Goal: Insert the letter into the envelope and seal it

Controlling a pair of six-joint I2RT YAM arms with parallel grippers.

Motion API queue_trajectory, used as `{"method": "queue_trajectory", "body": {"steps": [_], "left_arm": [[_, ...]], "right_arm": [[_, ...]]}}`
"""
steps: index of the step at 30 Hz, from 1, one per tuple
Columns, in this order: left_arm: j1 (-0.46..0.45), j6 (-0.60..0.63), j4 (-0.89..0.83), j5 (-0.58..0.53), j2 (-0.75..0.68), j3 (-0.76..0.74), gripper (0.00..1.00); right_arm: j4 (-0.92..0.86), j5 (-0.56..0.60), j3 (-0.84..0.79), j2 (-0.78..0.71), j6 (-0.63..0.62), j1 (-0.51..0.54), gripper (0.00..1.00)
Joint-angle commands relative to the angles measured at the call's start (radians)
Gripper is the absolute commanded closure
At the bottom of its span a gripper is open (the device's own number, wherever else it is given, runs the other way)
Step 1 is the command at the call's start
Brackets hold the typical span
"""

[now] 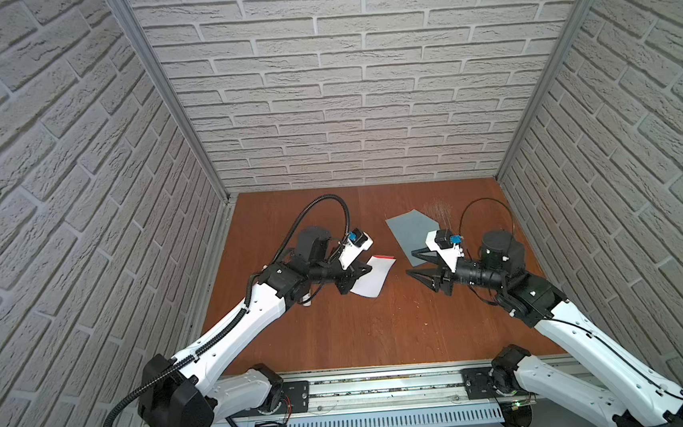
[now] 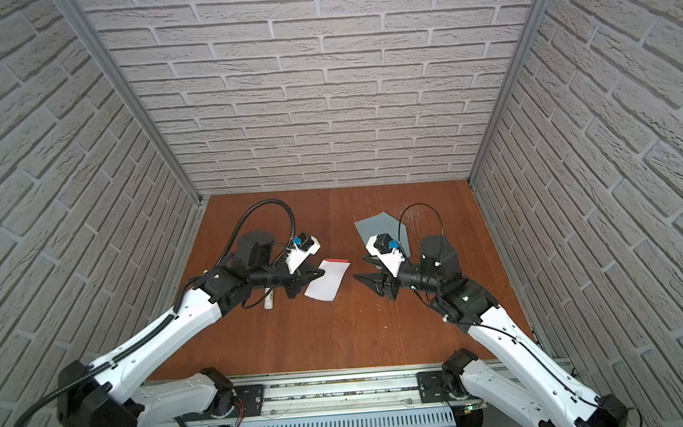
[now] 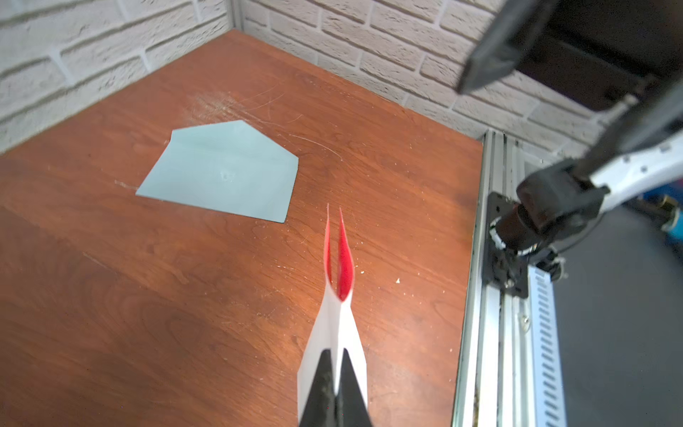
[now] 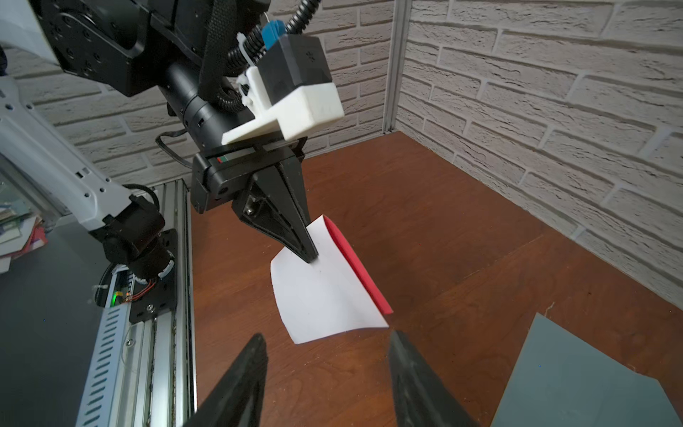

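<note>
Above the worktop, the left end effector pinches the letter, holding it aloft; the right end effector stands wide, empty. The envelope lies flat, apart from the letter, flap apparently open. Insertion and sealing remain.

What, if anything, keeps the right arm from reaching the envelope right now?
Probably nothing, so yes: the right gripper is open and empty beside the envelope, which lies bare on the table. The letter is held aside in the left gripper.
</note>
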Motion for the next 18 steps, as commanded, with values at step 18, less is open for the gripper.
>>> {"method": "queue_trajectory", "body": {"steps": [18], "left_arm": [[-0.092,0.279,-0.028,0.049,-0.055,-0.021,1.00]], "right_arm": [[-0.087,-0.077,0.074,0.146,-0.300,0.107,0.41]]}}
